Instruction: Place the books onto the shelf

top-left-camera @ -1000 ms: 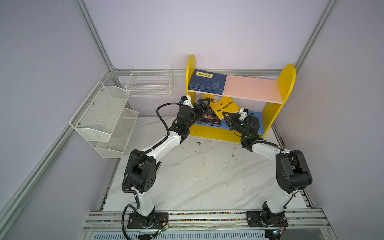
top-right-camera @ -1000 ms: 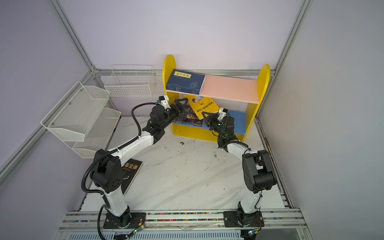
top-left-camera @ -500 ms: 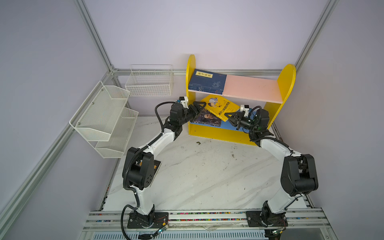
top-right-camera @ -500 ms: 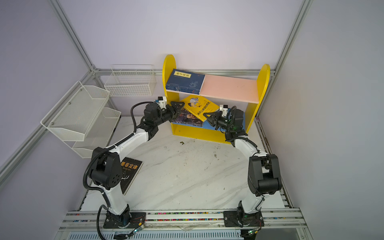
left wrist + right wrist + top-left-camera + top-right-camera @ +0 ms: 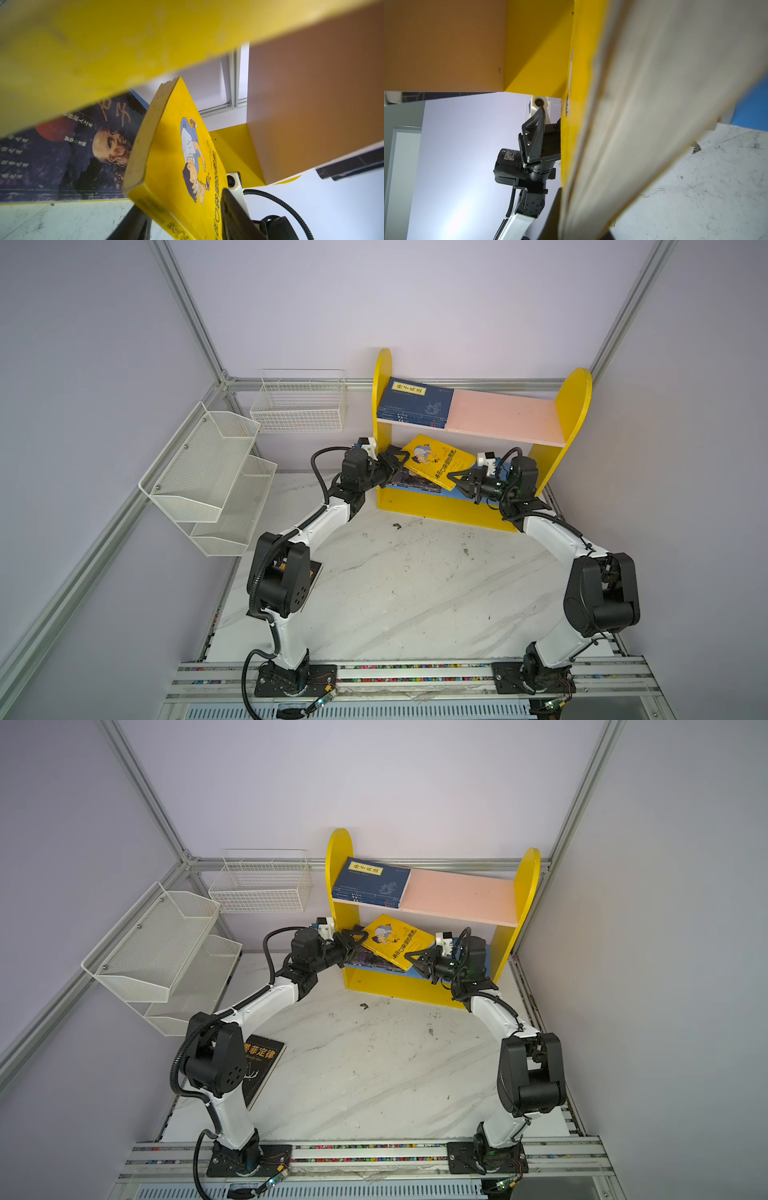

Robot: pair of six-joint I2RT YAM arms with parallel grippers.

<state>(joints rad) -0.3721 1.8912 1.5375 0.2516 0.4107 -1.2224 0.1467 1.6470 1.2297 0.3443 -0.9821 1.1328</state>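
Marble-patterned white tabletop (image 5: 415, 593) floors a pale lilac booth framed by aluminium rails in both top views. Its surface is scuffed and dotted with dark crumbs. At its twelve o'clock edge stands the shelf (image 5: 575, 406), with yellow sides, a pink upper board and a blue lower one. A navy book (image 5: 411, 404) lies flat at the pink board's nine o'clock end. Below it, a yellow book (image 5: 436, 460) hangs tilted over a dark book (image 5: 409, 483) that lies on the blue board. The left claw (image 5: 399, 464) meets the yellow book's corner from nine o'clock. The right claw (image 5: 457, 483) meets its opposite edge from three o'clock. A white mesh rack (image 5: 208, 472) hangs on the wall at ten o'clock, a wire basket (image 5: 299, 406) at eleven. In a top view a black book (image 5: 262, 1060) lies on the tabletop at eight o'clock, partly under the left arm.

In the left wrist view, the yellow book's corner sits between the two dark fingers (image 5: 232, 216). Whether they press on it or stand just clear, I cannot tell. The dark book's cover shows a bearded face.

In the right wrist view, the right claw is clamped on the yellow book's page edge, which is blurred close to the lens. Beyond it lie grey-stained tabletop and a sliver of blue board.
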